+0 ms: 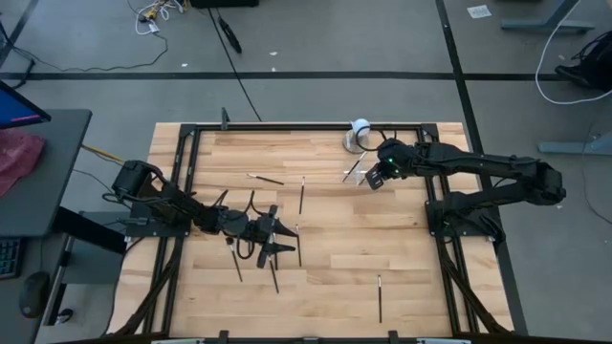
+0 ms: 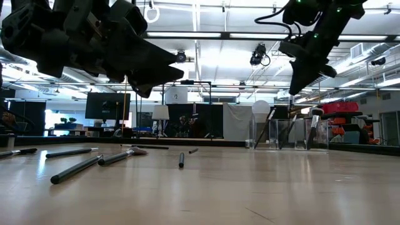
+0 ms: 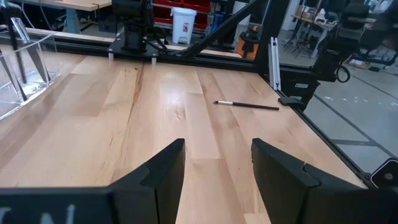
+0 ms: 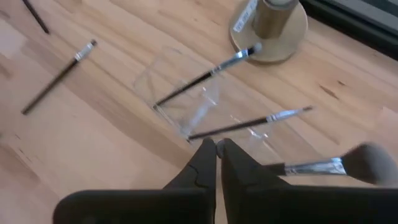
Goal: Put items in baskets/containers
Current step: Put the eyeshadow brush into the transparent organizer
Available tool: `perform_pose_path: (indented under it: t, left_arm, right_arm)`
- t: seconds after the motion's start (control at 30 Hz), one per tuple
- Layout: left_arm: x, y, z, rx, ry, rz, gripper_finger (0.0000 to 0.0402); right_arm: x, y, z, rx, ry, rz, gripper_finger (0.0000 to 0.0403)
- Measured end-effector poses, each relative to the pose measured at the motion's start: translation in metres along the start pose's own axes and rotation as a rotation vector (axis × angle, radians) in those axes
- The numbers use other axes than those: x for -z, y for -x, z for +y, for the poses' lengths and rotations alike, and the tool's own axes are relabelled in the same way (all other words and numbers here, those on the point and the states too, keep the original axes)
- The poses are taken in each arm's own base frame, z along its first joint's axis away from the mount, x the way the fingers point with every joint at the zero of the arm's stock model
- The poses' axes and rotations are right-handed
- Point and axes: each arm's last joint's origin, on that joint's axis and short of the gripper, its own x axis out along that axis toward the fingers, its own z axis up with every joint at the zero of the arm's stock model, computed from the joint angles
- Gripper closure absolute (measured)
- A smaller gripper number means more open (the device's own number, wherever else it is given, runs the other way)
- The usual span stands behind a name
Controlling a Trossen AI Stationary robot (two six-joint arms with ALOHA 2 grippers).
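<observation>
Several thin dark makeup brushes lie flat on the wooden table, among them one (image 1: 266, 179), one (image 1: 301, 196) and one (image 1: 380, 298). The clear tray (image 4: 186, 102) sits near the table's far right and holds three brushes, whose heads lean on its rim (image 4: 249, 124). My right gripper (image 4: 217, 152) hangs shut on a brush just above the tray (image 1: 356, 170), fingers pointing down. My left gripper (image 1: 277, 237) hovers open above the table's middle left, among the loose brushes. Its wrist view shows one brush (image 3: 247, 104) lying ahead.
A white ball on a grey round base (image 1: 359, 134) stands at the far edge right behind the tray. A black metal frame (image 1: 182, 153) borders the table. Bare wood lies between the two grippers and along the near right.
</observation>
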Motion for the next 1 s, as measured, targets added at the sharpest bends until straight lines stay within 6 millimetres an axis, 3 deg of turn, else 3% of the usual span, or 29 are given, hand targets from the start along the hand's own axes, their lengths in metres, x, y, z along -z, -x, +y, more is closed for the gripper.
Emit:
perform_pose_path:
  t: [0.23, 0.63, 0.77, 1.0]
  left_arm:
    - [0.001, 0.000, 0.000, -0.001, 0.001, 0.005, 0.0216]
    - [0.000, 0.000, 0.000, -0.002, 0.008, 0.004, 0.0216]
    - [0.000, 0.000, 0.000, -0.008, 0.009, 0.003, 0.0216]
    - [0.000, 0.000, 0.000, -0.007, 0.009, 0.002, 0.0216]
  right_arm:
    - [0.000, -0.009, 0.004, -0.072, -0.040, -0.058, 0.0397]
    - [0.015, -0.036, -0.005, -0.131, -0.111, -0.063, 0.0389]
    - [0.017, -0.039, -0.007, -0.123, -0.116, -0.057, 0.0362]
    - [0.013, -0.038, -0.013, -0.065, -0.094, -0.106, 0.0281]
